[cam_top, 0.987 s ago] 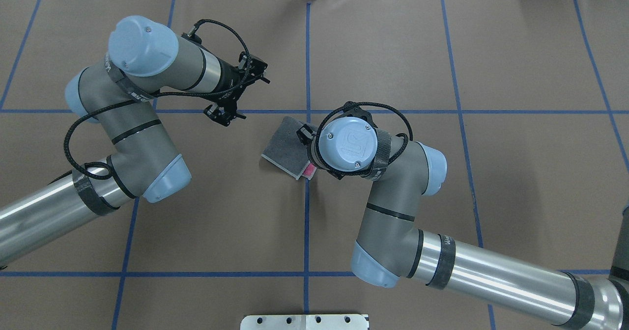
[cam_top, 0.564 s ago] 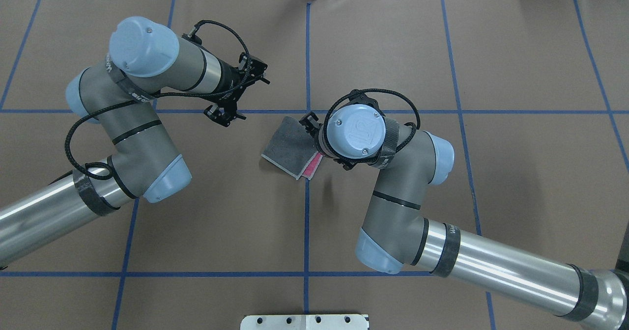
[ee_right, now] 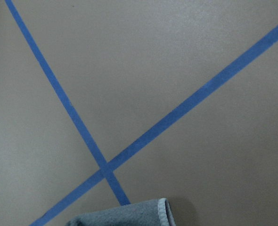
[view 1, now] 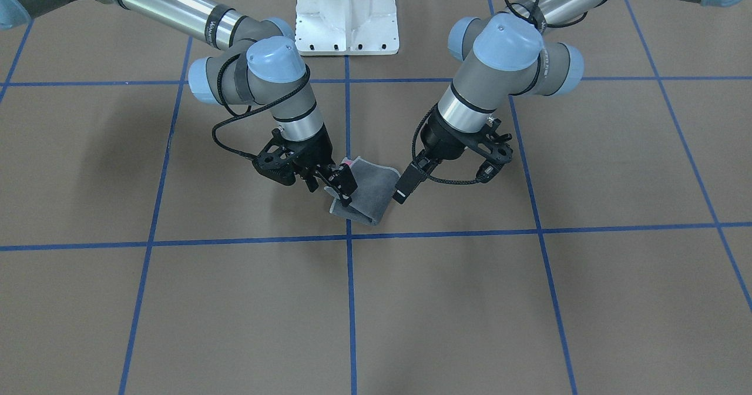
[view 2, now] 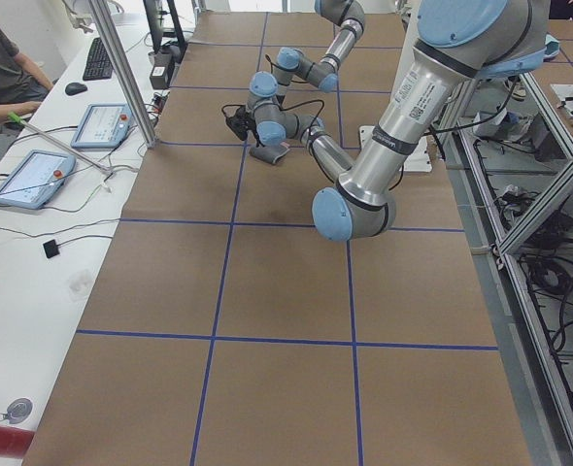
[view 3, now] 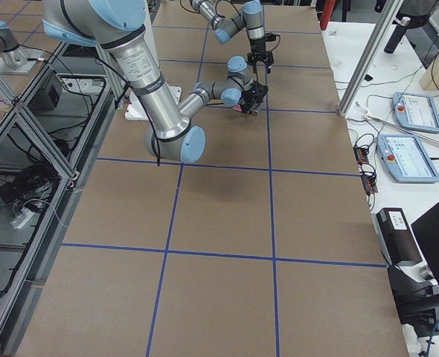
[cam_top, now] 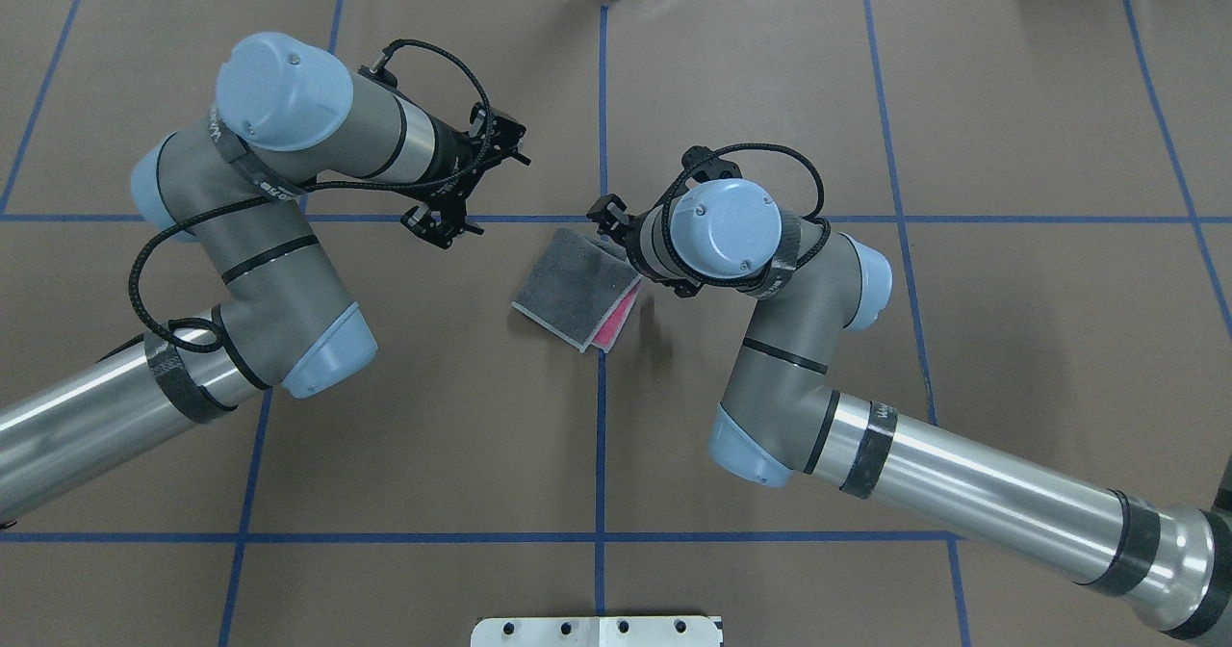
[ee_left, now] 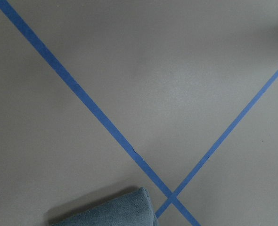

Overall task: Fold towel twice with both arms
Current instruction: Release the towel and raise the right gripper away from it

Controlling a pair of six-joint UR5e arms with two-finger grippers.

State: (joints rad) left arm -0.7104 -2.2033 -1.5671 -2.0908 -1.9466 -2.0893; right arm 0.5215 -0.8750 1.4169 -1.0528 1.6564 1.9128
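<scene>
The towel (cam_top: 573,281) lies folded near the table's middle, grey face up. A pink strip (cam_top: 616,322) shows along its near right edge. It also shows in the front view (view 1: 370,192). My right gripper (view 1: 333,184) hovers just over the towel's edge on the right arm's side, jaws apart and empty. In the overhead view it (cam_top: 606,223) sits at the towel's far right corner. My left gripper (view 1: 405,186) hangs above the table beside the towel's opposite edge, apart from it, and looks open and empty. Each wrist view shows only a towel corner (ee_left: 115,209) (ee_right: 125,214).
Blue tape lines (cam_top: 602,435) grid the brown table cover. The white bolted pedestal (view 1: 346,13) stands at the robot's side of the table. Tablets (view 2: 34,180) and a seated person are on the bench beyond the far edge.
My right wrist has drawn back from the towel, away from the robot and to its right, uncovering more of the grey face and the pink strip. The left arm has barely moved.
</scene>
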